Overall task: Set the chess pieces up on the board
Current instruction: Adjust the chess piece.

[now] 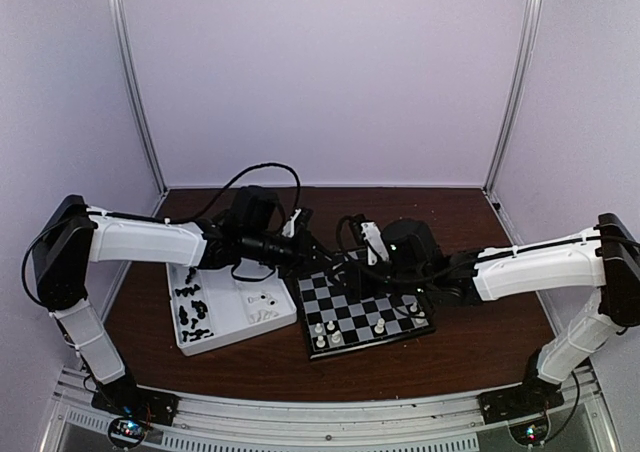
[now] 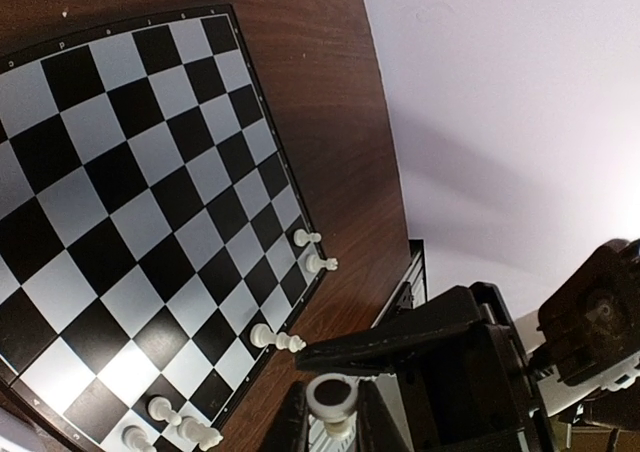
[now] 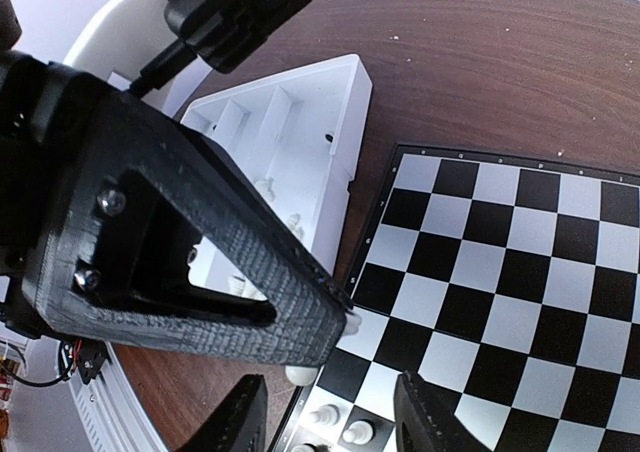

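The board (image 1: 365, 310) lies at mid table, and several cream-white chess pieces (image 1: 326, 328) stand along its near edge. My left gripper (image 1: 303, 250) hovers over the board's far left corner, shut on a cream-white chess piece (image 2: 331, 400) pinched between its fingers (image 2: 291, 424). My right gripper (image 1: 348, 264) is open close beside it. In the right wrist view its jaws stand wide on either side of the held piece (image 3: 304, 373), which sticks out under the left finger (image 3: 220, 272). The board also shows in the left wrist view (image 2: 130, 202) and the right wrist view (image 3: 500, 262).
A white compartment tray (image 1: 210, 340) sits left of the board with black pieces (image 1: 190, 304) and white pieces (image 1: 265, 302) in it. It also shows in the right wrist view (image 3: 330, 102). The two arms nearly touch above the board's left edge. Purple walls enclose the table.
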Robot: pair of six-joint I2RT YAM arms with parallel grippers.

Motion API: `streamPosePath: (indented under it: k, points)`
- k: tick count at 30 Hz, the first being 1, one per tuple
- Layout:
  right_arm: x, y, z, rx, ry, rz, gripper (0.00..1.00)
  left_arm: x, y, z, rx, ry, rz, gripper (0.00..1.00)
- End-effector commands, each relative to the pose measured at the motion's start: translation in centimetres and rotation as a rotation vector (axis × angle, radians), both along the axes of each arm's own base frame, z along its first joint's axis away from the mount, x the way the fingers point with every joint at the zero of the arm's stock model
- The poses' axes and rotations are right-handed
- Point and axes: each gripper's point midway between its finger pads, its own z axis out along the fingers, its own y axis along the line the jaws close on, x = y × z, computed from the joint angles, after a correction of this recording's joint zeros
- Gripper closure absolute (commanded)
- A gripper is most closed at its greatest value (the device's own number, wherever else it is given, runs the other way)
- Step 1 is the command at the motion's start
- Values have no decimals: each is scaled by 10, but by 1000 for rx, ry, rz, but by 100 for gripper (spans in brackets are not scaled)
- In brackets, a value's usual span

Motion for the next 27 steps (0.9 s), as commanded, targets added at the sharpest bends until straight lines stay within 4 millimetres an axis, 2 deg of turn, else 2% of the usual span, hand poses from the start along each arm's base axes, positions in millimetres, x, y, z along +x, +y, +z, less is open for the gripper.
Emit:
streamPosePath:
  k: [1,10,21,27]
  points:
    - [4,6,23,51,-58,-4,50,-3,-4,11,-48,-26,-17,89]
    - [12,3,25,38,-88,-39,63,-2,-7,13,-71,-21,-18,89]
    - [14,3,29,43,-113,-45,66,-4,-11,6,-88,15,-29,89]
    - [14,4,31,43,-123,-39,74,-5,-10,1,-78,26,-30,89]
